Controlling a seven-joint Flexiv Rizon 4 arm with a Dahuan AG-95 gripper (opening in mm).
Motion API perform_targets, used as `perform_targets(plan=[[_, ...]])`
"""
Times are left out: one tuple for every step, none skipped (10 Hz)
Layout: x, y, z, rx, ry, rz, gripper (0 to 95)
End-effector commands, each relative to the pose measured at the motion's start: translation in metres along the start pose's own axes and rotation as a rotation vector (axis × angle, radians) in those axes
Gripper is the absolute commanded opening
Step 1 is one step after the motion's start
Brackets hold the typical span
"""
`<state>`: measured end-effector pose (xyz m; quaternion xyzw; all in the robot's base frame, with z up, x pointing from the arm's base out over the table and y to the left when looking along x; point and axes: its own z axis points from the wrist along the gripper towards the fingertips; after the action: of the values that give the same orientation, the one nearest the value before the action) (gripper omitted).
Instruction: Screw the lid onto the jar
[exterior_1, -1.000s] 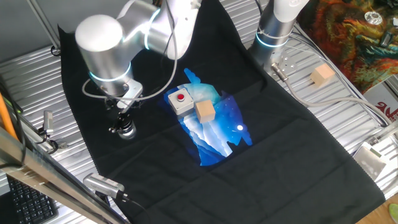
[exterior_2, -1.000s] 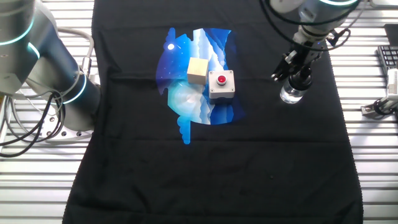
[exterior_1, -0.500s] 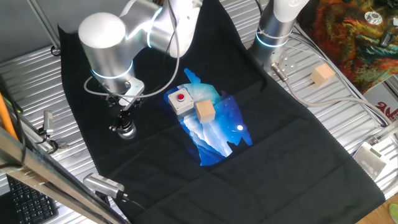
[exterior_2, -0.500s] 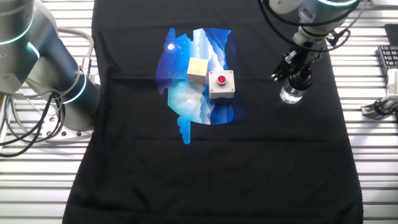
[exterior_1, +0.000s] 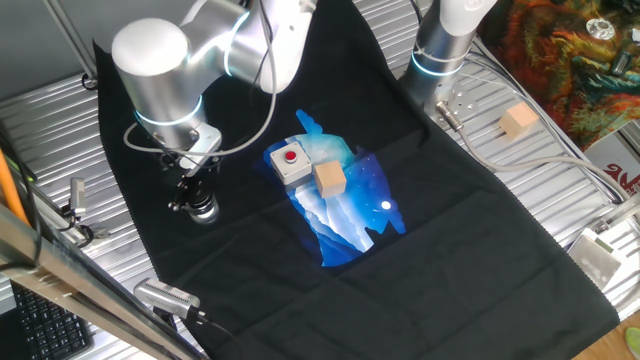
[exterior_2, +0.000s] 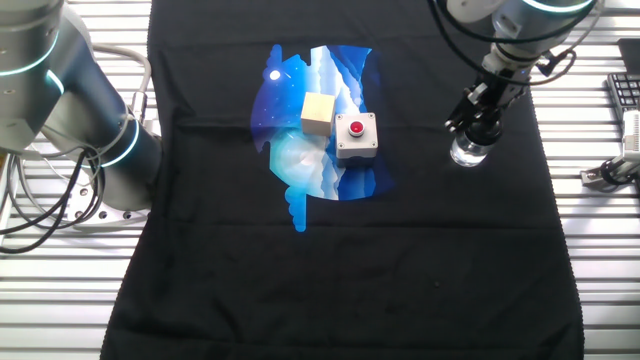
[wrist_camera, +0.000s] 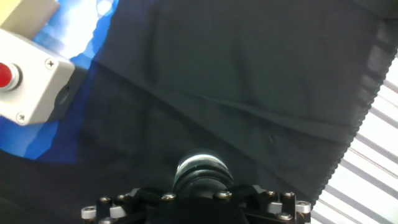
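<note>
The small clear glass jar (exterior_1: 205, 213) stands on the black cloth left of the grey button box; it also shows in the other fixed view (exterior_2: 466, 155) and in the hand view (wrist_camera: 199, 163). My gripper (exterior_1: 198, 199) stands straight down over the jar (exterior_2: 479, 130), its black fingers closed around the black lid (wrist_camera: 200, 182), which sits on the jar's mouth. In the hand view the gripper (wrist_camera: 200, 193) fills the bottom edge. The fingers hide most of the lid, and its white piece is not visible.
A grey box with a red button (exterior_1: 289, 161) and a tan wooden cube (exterior_1: 329, 179) sit on the blue print, right of the jar. A second robot base (exterior_1: 441, 50) stands at the back. Another wooden cube (exterior_1: 519, 121) lies on the metal table.
The wrist and forearm have shifted slightly sideways over the jar. The gripper has stayed on the lid and the jar has kept its place.
</note>
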<state>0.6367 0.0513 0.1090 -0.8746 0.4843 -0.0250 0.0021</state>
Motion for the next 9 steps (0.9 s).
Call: perform_targets(plan=[[0.0011, -0.0004, 0.0028, 0.003, 0.000, 0.002, 95.0], [0.0014, -0.0003, 0.0036, 0.005, -0.002, 0.001, 95.0], [0.0017, -0.0003, 0.0050, 0.006, -0.003, 0.004, 95.0], [0.0019, -0.0005, 0.0057, 0.008, -0.004, 0.005, 95.0], [0.0023, -0.0007, 0.0070, 0.009, -0.004, 0.005, 95.0], [0.0026, -0.0008, 0.0083, 0.008, -0.004, 0.005, 95.0], [0.0029, -0.0009, 0.0092, 0.011, -0.006, 0.006, 95.0], [0.0030, -0.0010, 0.0099, 0.012, -0.007, 0.009, 76.0], [0.0032, -0.0012, 0.0105, 0.013, -0.008, 0.010, 76.0]])
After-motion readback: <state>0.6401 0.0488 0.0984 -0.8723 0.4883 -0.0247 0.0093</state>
